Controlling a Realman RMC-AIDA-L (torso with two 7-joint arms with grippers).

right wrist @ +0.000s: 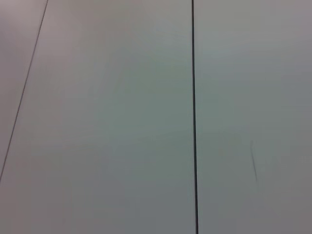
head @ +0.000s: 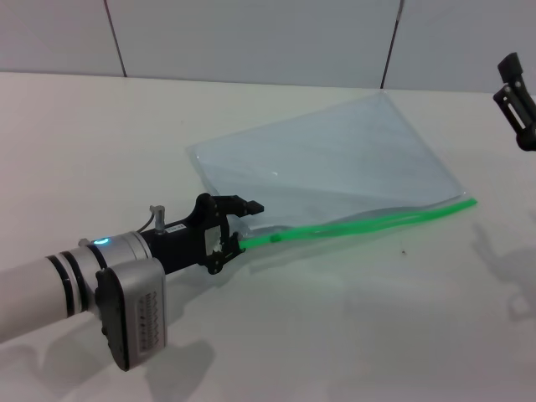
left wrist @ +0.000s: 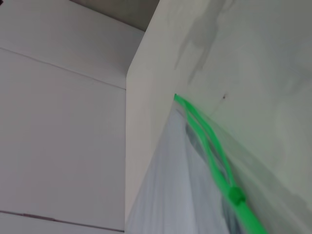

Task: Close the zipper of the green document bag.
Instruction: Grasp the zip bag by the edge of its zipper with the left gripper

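Observation:
The green document bag (head: pixel 335 159) lies flat on the white table, a clear pouch. Its zipper (head: pixel 377 220) runs along the near long edge as a bright green strip. The small green slider tab (left wrist: pixel 236 195) sits close to the strip's near-left end (head: pixel 275 239). From the slider toward the far corner the zipper (left wrist: pixel 204 141) splits into two separated strips. My left gripper (head: pixel 241 226) is open, its fingers standing above and below the strip's left end, just short of the slider. My right gripper (head: pixel 517 92) hangs raised at the far right, away from the bag.
The white table (head: pixel 100 142) ends at a grey panelled wall (head: pixel 251 33) behind the bag. In the left wrist view the table's far edge (left wrist: pixel 127 122) runs beyond the bag's corner. The right wrist view holds only wall panels (right wrist: pixel 97 117).

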